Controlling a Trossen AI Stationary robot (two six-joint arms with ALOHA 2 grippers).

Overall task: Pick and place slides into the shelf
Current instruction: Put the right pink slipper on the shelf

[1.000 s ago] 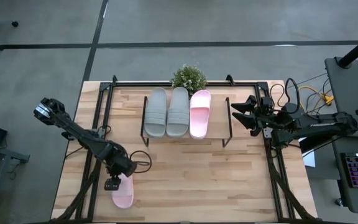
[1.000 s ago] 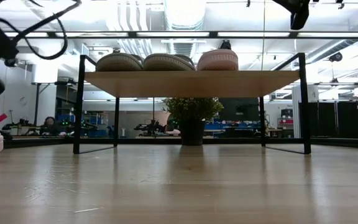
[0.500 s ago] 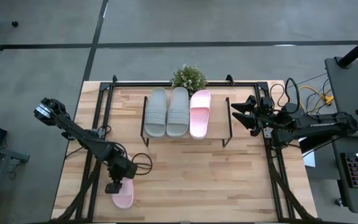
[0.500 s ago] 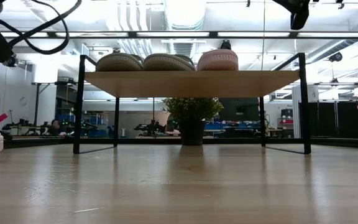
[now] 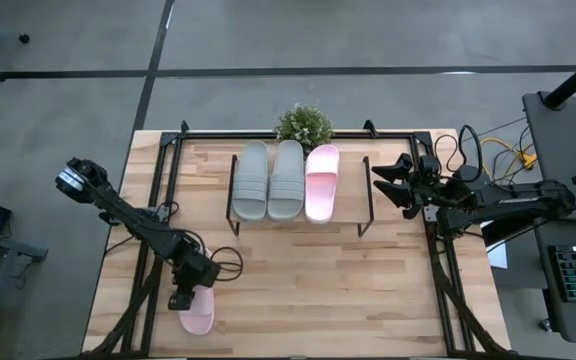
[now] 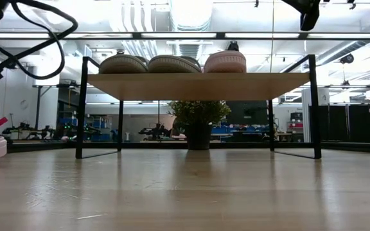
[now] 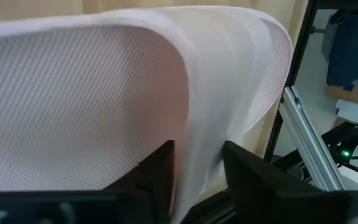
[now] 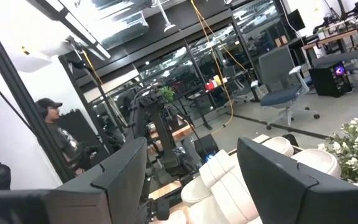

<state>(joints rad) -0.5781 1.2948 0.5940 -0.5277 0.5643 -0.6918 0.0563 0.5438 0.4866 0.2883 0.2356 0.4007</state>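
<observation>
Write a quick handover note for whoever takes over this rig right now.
Left tool: over the last pink slide at the table's front-left, fingers astride its strap.
Right tool: open, waiting right of the shelf.
Done: two grey-green slides and one pink slide on the shelf.
Left: lift the last pink slide into the free spot at the shelf's right end.
</observation>
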